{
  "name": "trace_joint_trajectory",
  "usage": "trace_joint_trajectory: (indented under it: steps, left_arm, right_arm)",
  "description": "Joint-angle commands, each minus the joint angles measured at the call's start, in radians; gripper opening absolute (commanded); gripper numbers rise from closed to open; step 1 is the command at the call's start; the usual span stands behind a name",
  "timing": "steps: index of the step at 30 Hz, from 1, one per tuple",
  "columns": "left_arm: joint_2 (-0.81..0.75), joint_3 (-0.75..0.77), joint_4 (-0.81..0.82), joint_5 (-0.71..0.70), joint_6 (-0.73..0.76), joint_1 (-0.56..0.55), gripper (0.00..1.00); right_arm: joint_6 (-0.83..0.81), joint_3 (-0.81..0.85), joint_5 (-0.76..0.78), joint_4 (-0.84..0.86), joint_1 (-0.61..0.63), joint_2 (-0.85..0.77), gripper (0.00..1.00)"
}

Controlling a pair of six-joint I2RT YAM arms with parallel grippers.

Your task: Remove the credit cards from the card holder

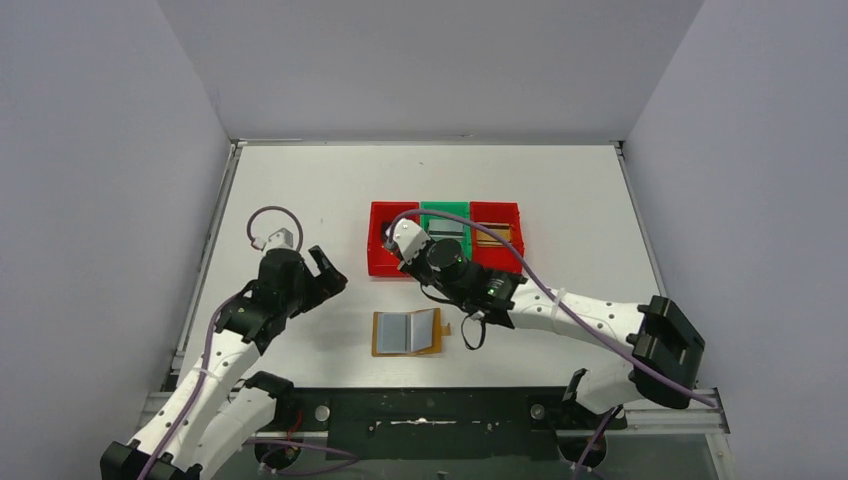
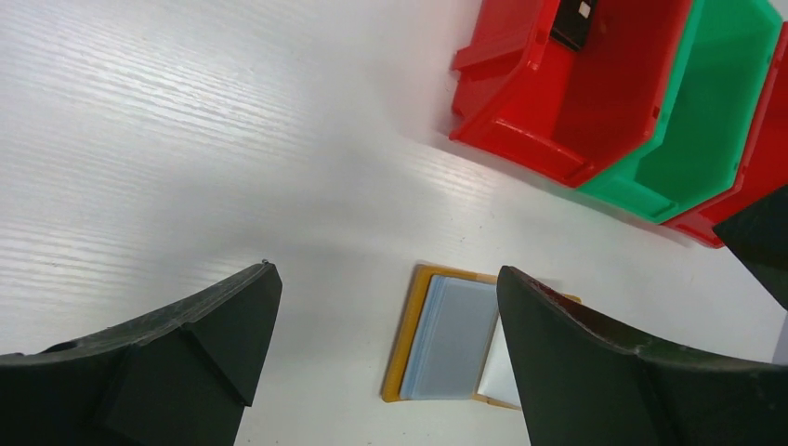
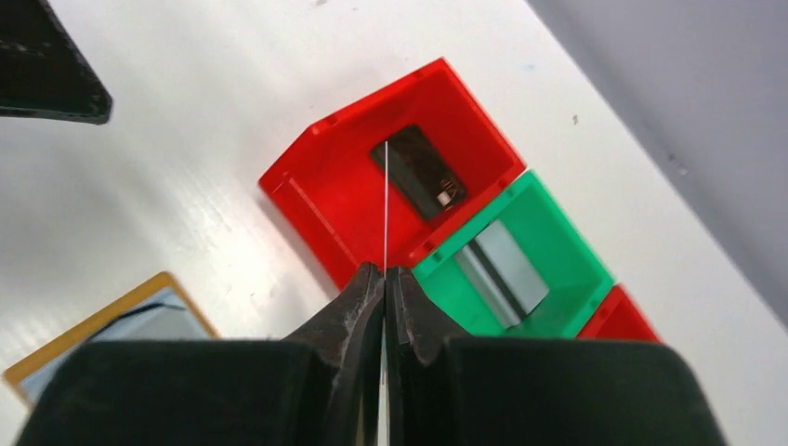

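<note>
The tan card holder (image 1: 407,332) lies open on the table, its pale blue-grey pockets up; it also shows in the wrist views as the card holder (image 2: 446,339) (image 3: 139,316). My right gripper (image 3: 384,269) is shut on a thin credit card (image 3: 384,204), seen edge-on, above the left red bin (image 3: 307,190). A black card (image 3: 423,172) lies in that bin, a silver-grey card (image 3: 502,269) in the green bin (image 3: 567,246), and a gold-brown card (image 1: 495,235) in the right red bin (image 1: 497,208). My left gripper (image 2: 386,279) is open and empty, above the table left of the holder.
The three bins stand side by side behind the holder, mid-table. My right gripper (image 1: 400,245) and its arm reach in from the right over the bins' front edge. My left gripper (image 1: 325,275) hovers near the table's left side. Grey walls enclose the table.
</note>
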Motion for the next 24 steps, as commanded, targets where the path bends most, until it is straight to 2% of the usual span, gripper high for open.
trace_joint_trajectory:
  steps: [1, 4, 9, 11, 15, 24]
  left_arm:
    - [0.016, 0.191, -0.082, -0.07, 0.053, 0.025, 0.88]
    - [0.012, 0.215, -0.066, -0.134, 0.104, 0.027, 0.88]
    - [-0.017, 0.177, -0.055, -0.294, 0.205, 0.027, 0.89]
    - [-0.038, 0.156, -0.054, -0.334, 0.19, 0.027, 0.89]
    - [-0.073, 0.134, -0.009, -0.318, 0.191, 0.029, 0.89]
    - [-0.117, 0.138, -0.022, -0.345, 0.19, 0.032, 0.9]
  right_arm:
    - [-0.263, 0.18, -0.023, -0.072, -0.044, 0.107, 0.0]
    - [-0.305, 0.267, -0.129, -0.118, -0.093, 0.181, 0.0]
    - [-0.368, 0.399, -0.178, -0.186, -0.132, 0.303, 0.0]
    - [-0.395, 0.452, -0.169, -0.219, -0.134, 0.351, 0.0]
    - [-0.427, 0.525, -0.166, -0.241, -0.143, 0.431, 0.0]
    - [-0.465, 0.675, -0.132, -0.315, -0.151, 0.577, 0.0]
